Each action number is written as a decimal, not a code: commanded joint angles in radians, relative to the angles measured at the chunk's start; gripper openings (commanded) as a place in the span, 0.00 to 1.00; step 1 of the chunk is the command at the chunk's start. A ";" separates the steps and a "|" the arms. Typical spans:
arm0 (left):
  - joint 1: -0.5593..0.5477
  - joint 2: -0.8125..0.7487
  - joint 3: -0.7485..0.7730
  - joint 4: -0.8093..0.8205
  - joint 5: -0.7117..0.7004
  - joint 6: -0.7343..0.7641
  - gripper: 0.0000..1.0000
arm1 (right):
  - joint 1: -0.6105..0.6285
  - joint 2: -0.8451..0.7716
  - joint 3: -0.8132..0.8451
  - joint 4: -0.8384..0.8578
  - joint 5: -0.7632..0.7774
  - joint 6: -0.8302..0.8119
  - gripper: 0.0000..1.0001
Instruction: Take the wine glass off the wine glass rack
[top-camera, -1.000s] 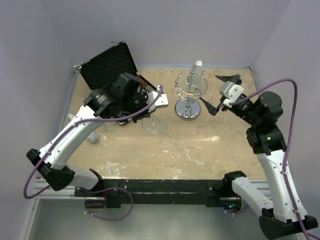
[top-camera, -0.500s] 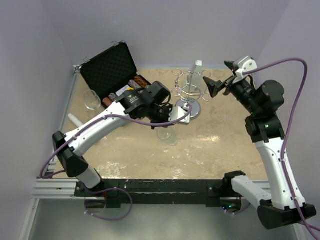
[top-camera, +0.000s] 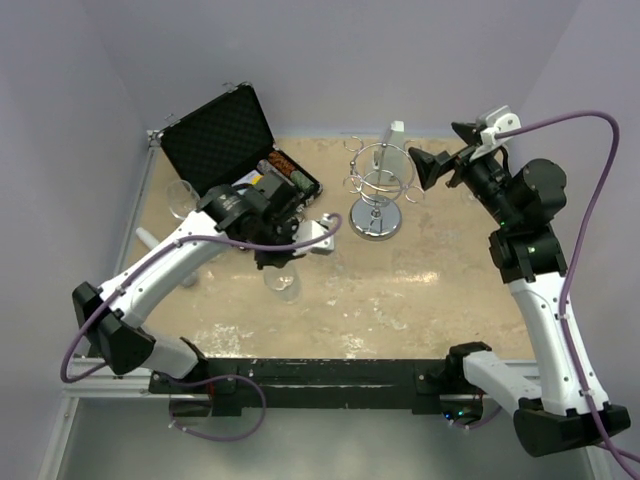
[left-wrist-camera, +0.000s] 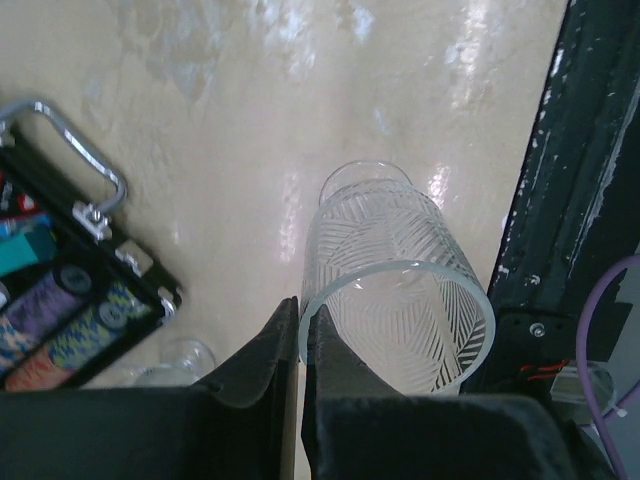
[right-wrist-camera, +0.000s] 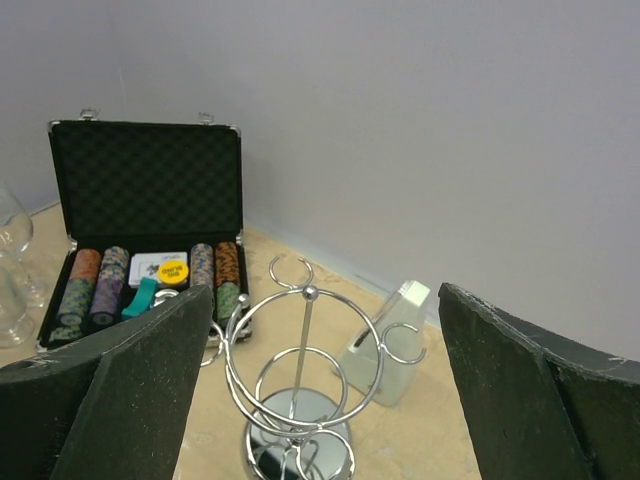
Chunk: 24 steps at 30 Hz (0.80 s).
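Glass (left-wrist-camera: 390, 250) is pinched at its rim by the left gripper (left-wrist-camera: 300, 312), now carried back well clear of the rack (top-camera: 375, 192); removal looks done. Right gripper (top-camera: 443, 150) is held open.

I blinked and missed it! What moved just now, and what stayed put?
The left gripper, shut on the glass by its rim, swung it right toward the rack, then back left and nearer the bases. The open right gripper lifted away from the rack. Rack and case stayed put.
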 joint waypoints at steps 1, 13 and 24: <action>0.168 -0.109 -0.068 -0.026 -0.008 -0.049 0.00 | -0.003 0.022 0.001 0.060 -0.015 0.044 0.98; 0.657 -0.243 -0.246 -0.019 -0.030 0.040 0.00 | -0.003 0.083 0.030 0.105 -0.063 0.114 0.98; 1.033 -0.224 -0.327 -0.032 0.010 0.291 0.00 | -0.002 0.157 0.104 0.098 -0.090 0.142 0.98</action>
